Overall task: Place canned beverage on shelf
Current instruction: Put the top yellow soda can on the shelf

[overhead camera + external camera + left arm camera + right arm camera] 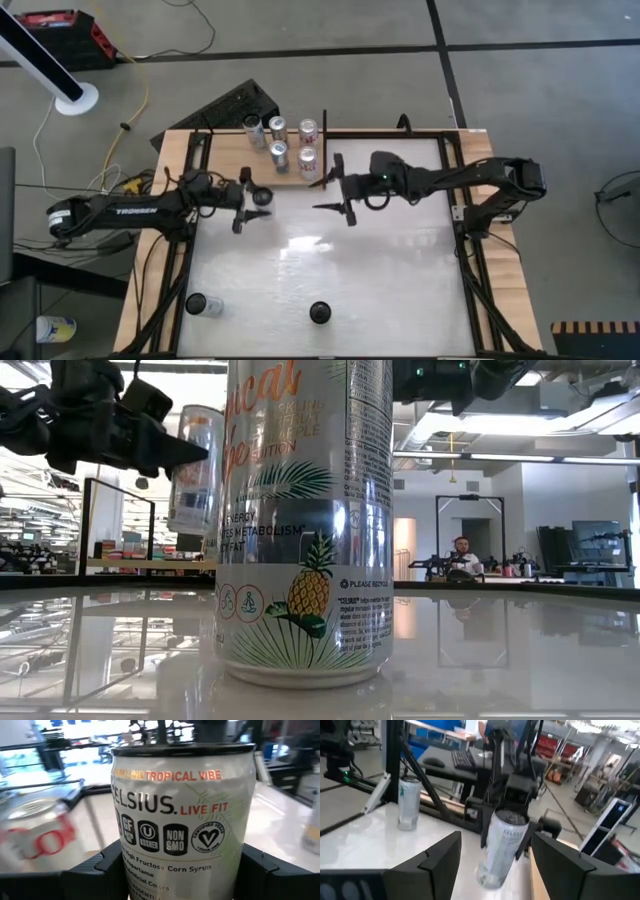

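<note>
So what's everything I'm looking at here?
Shelf: one, pale wood, at the table's far edge.
Shelf cans: five, silvery, upright on the shelf.
Table cans: two, silvery, near the front edge of the white table.
Held can: one, white with a tropical print, lifted off the table.
Keyboard: one, black, behind the table.
Person: one, far back in the room.
Left gripper: shut on the held can, beside the shelf.
Right gripper: open, empty, in front of the shelf.
</note>
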Controlling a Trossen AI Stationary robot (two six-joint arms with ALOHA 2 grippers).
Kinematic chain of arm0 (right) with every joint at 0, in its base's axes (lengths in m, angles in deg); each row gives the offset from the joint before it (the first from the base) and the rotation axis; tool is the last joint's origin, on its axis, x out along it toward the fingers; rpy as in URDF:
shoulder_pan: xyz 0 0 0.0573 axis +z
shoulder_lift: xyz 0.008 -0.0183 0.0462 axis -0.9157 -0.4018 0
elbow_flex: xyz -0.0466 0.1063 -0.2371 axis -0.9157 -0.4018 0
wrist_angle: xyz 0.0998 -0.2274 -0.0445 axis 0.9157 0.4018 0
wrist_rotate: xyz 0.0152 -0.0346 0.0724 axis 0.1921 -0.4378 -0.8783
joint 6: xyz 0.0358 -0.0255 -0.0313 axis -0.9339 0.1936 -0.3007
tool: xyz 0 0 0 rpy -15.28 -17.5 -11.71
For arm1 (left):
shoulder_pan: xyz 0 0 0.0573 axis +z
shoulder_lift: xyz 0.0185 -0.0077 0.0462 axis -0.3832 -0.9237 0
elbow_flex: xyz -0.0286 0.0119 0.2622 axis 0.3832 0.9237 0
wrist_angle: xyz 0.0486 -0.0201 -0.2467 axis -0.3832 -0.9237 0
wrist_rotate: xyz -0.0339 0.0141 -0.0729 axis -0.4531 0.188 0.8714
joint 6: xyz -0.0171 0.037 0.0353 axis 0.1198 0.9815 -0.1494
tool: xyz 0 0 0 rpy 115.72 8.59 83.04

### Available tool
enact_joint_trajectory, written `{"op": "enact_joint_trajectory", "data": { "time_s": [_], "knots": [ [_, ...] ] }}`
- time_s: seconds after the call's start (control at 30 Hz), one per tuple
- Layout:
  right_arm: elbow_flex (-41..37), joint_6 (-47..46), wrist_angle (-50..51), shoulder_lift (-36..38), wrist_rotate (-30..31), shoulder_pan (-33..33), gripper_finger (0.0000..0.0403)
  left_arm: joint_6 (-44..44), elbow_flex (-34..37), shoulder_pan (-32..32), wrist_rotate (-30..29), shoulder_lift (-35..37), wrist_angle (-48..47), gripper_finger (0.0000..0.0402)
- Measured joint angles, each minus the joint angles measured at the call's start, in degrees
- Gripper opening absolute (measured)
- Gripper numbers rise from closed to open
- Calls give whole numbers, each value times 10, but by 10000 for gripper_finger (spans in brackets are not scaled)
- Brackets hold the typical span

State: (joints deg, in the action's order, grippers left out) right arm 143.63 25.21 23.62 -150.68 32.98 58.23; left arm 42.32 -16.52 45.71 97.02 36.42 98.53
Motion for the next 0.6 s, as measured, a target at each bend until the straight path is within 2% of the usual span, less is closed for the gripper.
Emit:
{"op": "enact_joint_trajectory", "data": {
  "time_s": [0.13,0.3,0.37,0.6],
  "knots": [
    [11,-29,-31,-11,39,19,265,-1,0,-27,-23,0,3,230],
    [60,-75,-10,-65,43,16,265,-24,-3,-65,-34,-11,8,230],
    [89,-81,-13,-92,32,21,266,-22,-3,-84,-56,-13,7,230],
    [196,-67,104,-160,17,39,278,2,-3,-119,-122,-12,0,230]
  ]
}}
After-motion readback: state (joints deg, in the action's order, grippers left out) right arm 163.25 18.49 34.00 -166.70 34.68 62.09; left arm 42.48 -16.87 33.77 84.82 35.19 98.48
